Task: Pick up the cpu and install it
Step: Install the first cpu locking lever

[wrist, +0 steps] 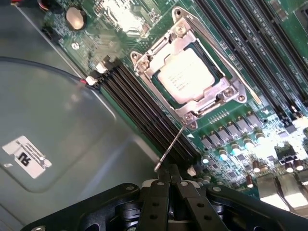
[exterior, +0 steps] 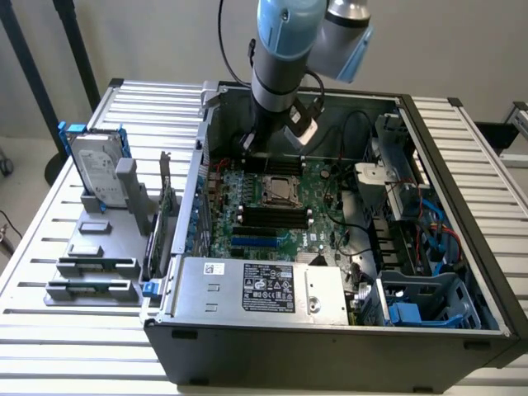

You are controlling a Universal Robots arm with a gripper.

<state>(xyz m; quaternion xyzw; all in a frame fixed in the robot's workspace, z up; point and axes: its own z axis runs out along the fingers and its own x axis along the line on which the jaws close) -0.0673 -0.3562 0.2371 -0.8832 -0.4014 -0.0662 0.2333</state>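
Note:
The cpu (wrist: 185, 74), a shiny silver square, lies flat in its socket on the green motherboard (wrist: 250, 120), with the metal retention frame (wrist: 226, 62) folded down around its edges. A thin metal lever (wrist: 171, 147) runs from the socket's corner towards my gripper (wrist: 169, 185). The gripper is shut with nothing between its fingers, and its tips sit right at the lever's free end. In the exterior view the arm (exterior: 280, 74) reaches down into the open computer case, just behind the cpu (exterior: 279, 190).
Black memory slots (wrist: 144, 115) run beside the socket. A power supply (exterior: 264, 289) sits at the case's front and drive cages with cables (exterior: 412, 206) on the exterior view's right. Outside the case stand a hard drive (exterior: 95, 169) and a grey holder (exterior: 91, 272) with memory sticks.

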